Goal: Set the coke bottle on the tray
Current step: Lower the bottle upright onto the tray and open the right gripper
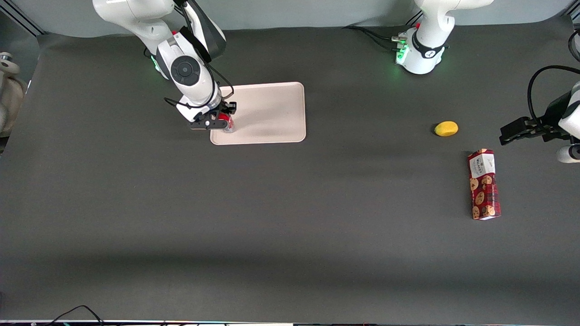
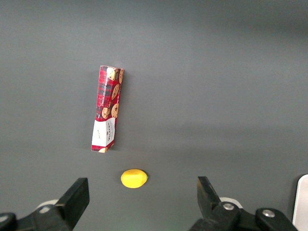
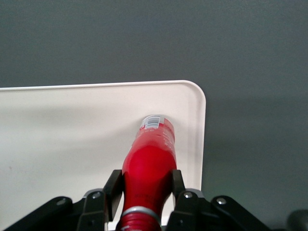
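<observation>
— Where is the coke bottle [image 3: 149, 163] relative to the end effector [image 3: 143, 188]?

— Between its two fingers [image 3: 113, 186], which clamp the bottle's upper body; the base points down at the tray [image 3: 57, 144].

— And where over the tray?

— Above the corner nearest the front camera, at the working arm's end (whether the base touches cannot be told). A cookie box [image 1: 484, 184] and a lemon [image 1: 446, 128] lie on the surface toward the parked arm's end.

This looks like a robotics lab: a wide table [image 1: 290, 235] covered in dark matting, white arms bolted at its edge with green status lights and loose cables. The gripper [image 1: 216, 121] hangs over a tray [image 1: 272, 113], with a cookie box [image 1: 484, 184] and lemon [image 1: 446, 128] set out like test props.
</observation>
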